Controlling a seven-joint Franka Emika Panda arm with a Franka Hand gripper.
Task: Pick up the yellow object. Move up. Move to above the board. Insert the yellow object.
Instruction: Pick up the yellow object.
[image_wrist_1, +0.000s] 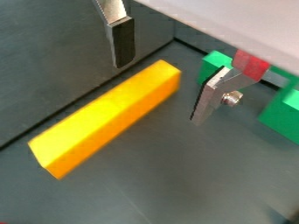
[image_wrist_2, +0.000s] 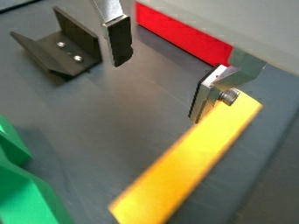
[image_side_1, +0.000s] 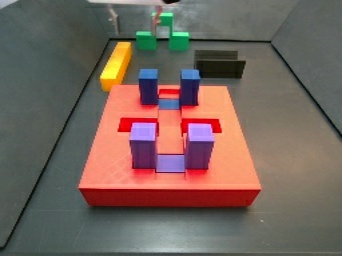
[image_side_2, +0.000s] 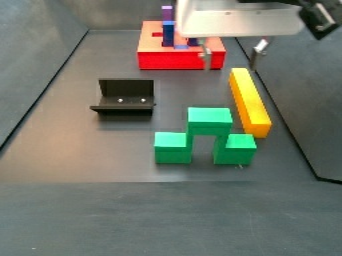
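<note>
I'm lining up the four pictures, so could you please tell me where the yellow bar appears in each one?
Wrist view: yellow bar lies diagonally, below the open gripper fingers.
Wrist view: bar runs from one finger toward the picture's bottom edge.
Side view: bar beside the red board, far end.
Side view: bar next to the green block, the shared landmark.

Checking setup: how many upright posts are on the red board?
4: two blue posts at the board's far end, two purple posts at its near end. The tool hangs open over the yellow object.
</note>
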